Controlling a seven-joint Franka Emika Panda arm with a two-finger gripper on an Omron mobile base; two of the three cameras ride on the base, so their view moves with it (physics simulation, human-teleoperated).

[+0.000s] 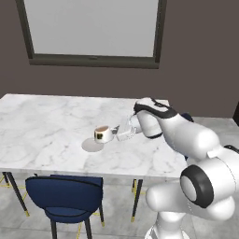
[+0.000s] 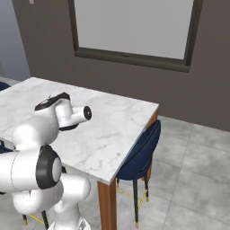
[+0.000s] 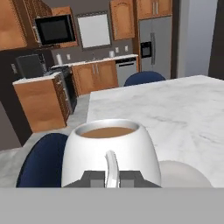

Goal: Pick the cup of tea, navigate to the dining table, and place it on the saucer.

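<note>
Gripper (image 1: 116,133) clamped on cup of tea (image 1: 103,134) handle, just above saucer (image 1: 92,145) on marble tabletop (image 1: 42,126). Center cup, lower level, w/o spilling.

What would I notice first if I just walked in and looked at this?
Probably the big white robot arm stretching over the marble dining table. Its gripper is shut on the handle of a cup of tea, which it holds just above a pale round saucer near the table's front edge. You might also spot the blue chair tucked under that edge.
</note>
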